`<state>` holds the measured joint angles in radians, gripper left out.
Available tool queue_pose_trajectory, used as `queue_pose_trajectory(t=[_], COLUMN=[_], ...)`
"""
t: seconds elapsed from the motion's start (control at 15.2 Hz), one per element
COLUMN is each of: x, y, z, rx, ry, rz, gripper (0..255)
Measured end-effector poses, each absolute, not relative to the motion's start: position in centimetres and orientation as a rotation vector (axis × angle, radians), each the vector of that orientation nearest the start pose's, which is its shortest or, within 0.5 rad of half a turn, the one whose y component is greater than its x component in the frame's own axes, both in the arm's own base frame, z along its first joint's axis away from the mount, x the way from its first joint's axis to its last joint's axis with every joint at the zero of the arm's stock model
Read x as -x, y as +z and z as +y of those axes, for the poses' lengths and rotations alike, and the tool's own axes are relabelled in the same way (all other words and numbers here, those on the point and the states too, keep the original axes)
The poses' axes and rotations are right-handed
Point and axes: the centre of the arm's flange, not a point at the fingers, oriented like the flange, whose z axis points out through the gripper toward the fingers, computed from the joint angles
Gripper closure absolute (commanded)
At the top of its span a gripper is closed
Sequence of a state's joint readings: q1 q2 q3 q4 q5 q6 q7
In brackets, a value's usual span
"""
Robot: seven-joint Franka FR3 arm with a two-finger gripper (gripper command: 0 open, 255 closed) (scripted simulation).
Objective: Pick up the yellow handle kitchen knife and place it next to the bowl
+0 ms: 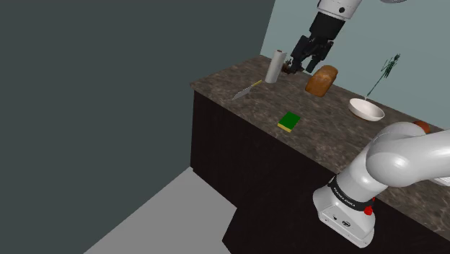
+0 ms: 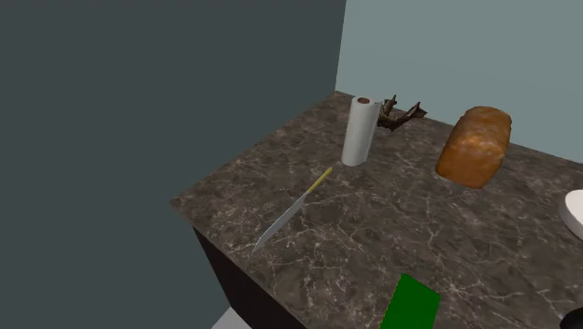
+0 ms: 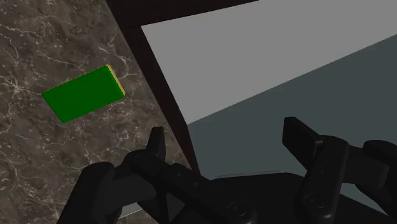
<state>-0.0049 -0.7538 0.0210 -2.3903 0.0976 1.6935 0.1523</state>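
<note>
Claw [image 1: 304, 65] empty, knife [image 1: 247, 90] untouched
Wide open above the table [image 1: 321, 133] — knife lies flat toward the shoulder view's left, well apart from the bowl [image 1: 366, 110], so it needs fetching first.

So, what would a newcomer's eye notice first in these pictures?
The brown loaf stands at the back of the dark marbled counter, a white paper roll near it. A yellow-handled knife lies flat near the counter's corner; the open black gripper hangs above the roll and loaf.

Dark marbled counter [image 2: 374, 224] holding a knife [image 2: 291, 210], paper towel roll [image 2: 361, 131], bread loaf [image 2: 476, 145], green sponge [image 2: 409, 304] and white bowl [image 1: 366, 110].
</note>
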Motion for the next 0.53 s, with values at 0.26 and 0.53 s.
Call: queue_pose_trajectory(t=[0.26,0.53], x=[-35.0,-39.4], y=[56.2,53.6], z=[1.7,1.3], rx=[3.039,3.018], ry=[-0.072,-0.065], rz=[0.331,0.521], gripper=[0,0])
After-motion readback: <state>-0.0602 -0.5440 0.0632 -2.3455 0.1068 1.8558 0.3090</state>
